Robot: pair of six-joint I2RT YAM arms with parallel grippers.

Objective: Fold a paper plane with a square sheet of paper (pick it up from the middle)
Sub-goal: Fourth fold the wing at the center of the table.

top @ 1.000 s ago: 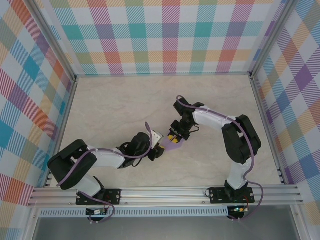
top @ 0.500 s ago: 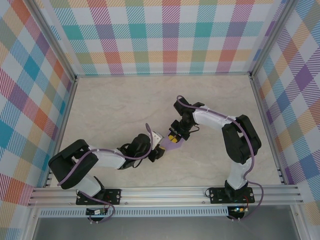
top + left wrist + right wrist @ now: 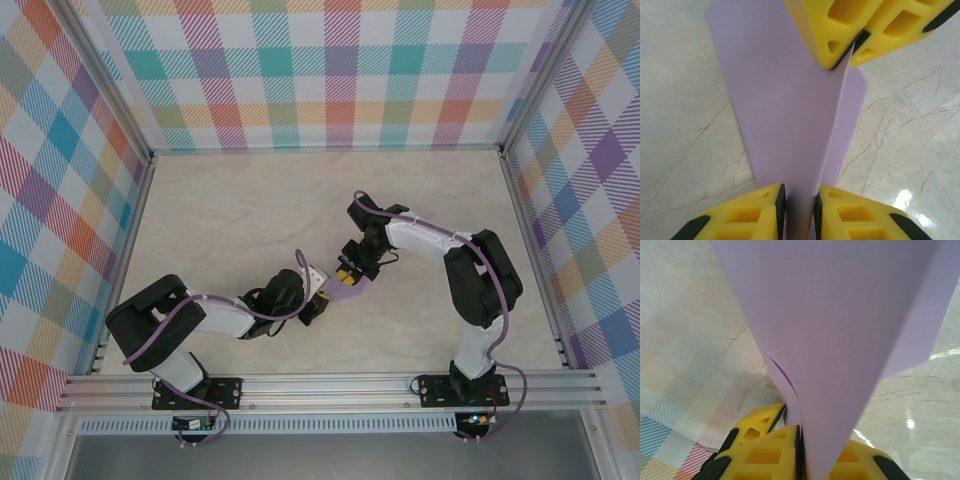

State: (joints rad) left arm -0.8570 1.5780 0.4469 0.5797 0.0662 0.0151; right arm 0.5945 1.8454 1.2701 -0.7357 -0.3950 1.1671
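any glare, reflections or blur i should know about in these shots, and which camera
Top external: even light, checked walls sharp, no hot spots. Left wrist: a bright glare spot on the glossy table at lower right; the lavender paper is crisp. Right wrist: small glare patches at right, and the walls' checks are faintly mirrored in the table at lower left.

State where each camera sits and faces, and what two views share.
Top external: above and behind the bases, looking down on the table; both arms, left gripper and right gripper meet at the paper.
Left wrist: on left arm, looking past its fingers along the paper to the right gripper pinching the crease.
Right wrist: on right arm, looking past its fingers along the paper.
Wrist views share paper and table.
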